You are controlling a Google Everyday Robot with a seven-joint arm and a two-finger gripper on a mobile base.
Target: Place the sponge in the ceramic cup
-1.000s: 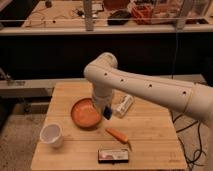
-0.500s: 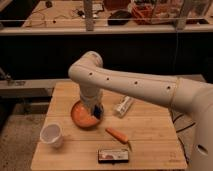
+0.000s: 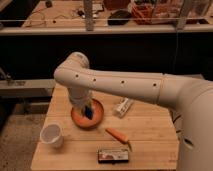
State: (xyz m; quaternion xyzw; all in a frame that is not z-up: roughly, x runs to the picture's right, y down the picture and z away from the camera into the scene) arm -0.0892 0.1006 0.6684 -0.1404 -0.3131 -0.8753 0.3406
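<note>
Camera view: shows the pincer (image 3: 88, 111) held high above the orange bowl (image 3: 100, 116) near the middle of the bench (image 3: 150, 142), at the end of a thick white arm (image 3: 120, 85) reaching in from the right. Clenched, by the look of it on the sponge (image 3: 89, 109), a deep-blue block carried in the air above the bowl. Lifted well off the bowl's floor, not resting on it. Leaves the ceramic cup (image 3: 51, 135) upright and well apart, near the bench's front left corner, with nothing blue visible in it.

Reads as the carrying step, with the grip above the bowl. Calls next for a carry left and toward the front edge, a stop right above the cup's mouth, then a low release. Fair margin, judging by that wide round opening.

- Sponge: soft-looking, blocky.
- Cup: smooth white, wide round rim, tapering downward; probably light and easy to tip.
- Bowl: wide, shallow, orange-brown.
- Bench: pale wooden planks.

Also lying about: a tapered orange carrot (image 3: 118, 134), a flat dark rectangular box (image 3: 114, 155), and a white packet (image 3: 123, 105) right of the bowl.
</note>
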